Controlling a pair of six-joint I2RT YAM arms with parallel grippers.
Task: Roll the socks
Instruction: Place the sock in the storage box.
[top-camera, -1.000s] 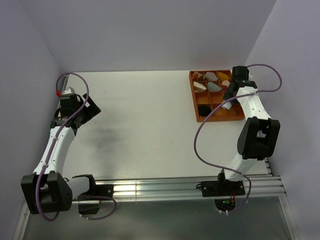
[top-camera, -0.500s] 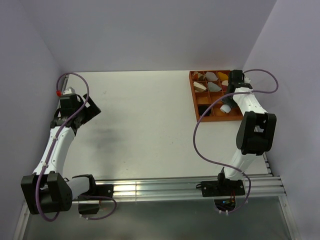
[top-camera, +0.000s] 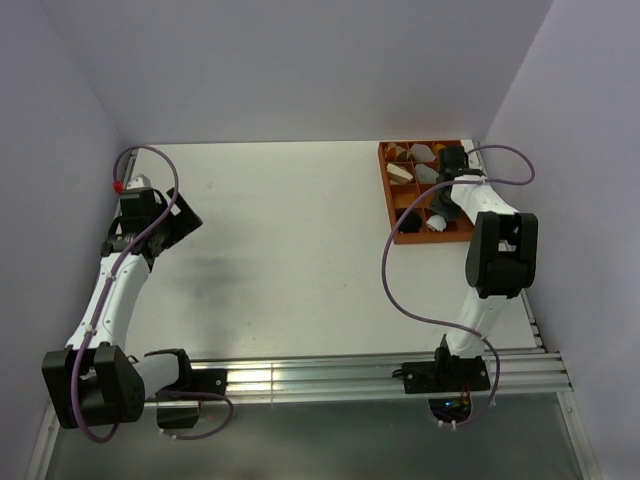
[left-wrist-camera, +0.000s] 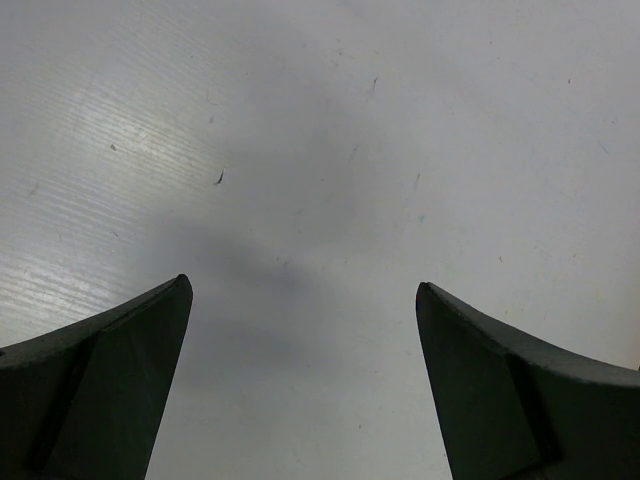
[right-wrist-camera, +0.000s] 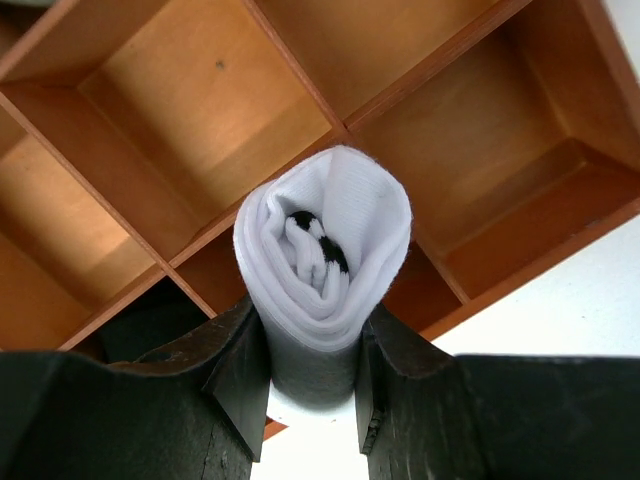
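The right end effector (right-wrist-camera: 312, 312) is clamped on a rolled white fabric sock (right-wrist-camera: 325, 235), one dark finger (right-wrist-camera: 245, 370) pressed against each side of the roll. The near end of the roll is hidden between the fingers. Its open end faces the wrist camera, and a few black specks sit in the middle of the spiral. They are too small to tell what they are. One roll is held. No second sock can be made out with certainty.

Directly beyond the fingers lies an orange wooden tray with square compartments (right-wrist-camera: 190, 110). The roll hangs over a crossing of its dividers, and whether it touches them cannot be told. Several cells show in part in this view, most cut off by the frame edges. The cell just left of the fingers holds a dark shape (right-wrist-camera: 150, 320) too shadowed to identify. To the right of the fingers a strip of white counter (right-wrist-camera: 590, 300) shows.

From above, the right arm covers much of the tray. About four pale rolled bundles (top-camera: 400, 172) show in the cells beyond it, too small to count surely.

The left end effector (left-wrist-camera: 302, 285) stands wide apart with nothing between its two fingers, and only scuffed counter lies below it.
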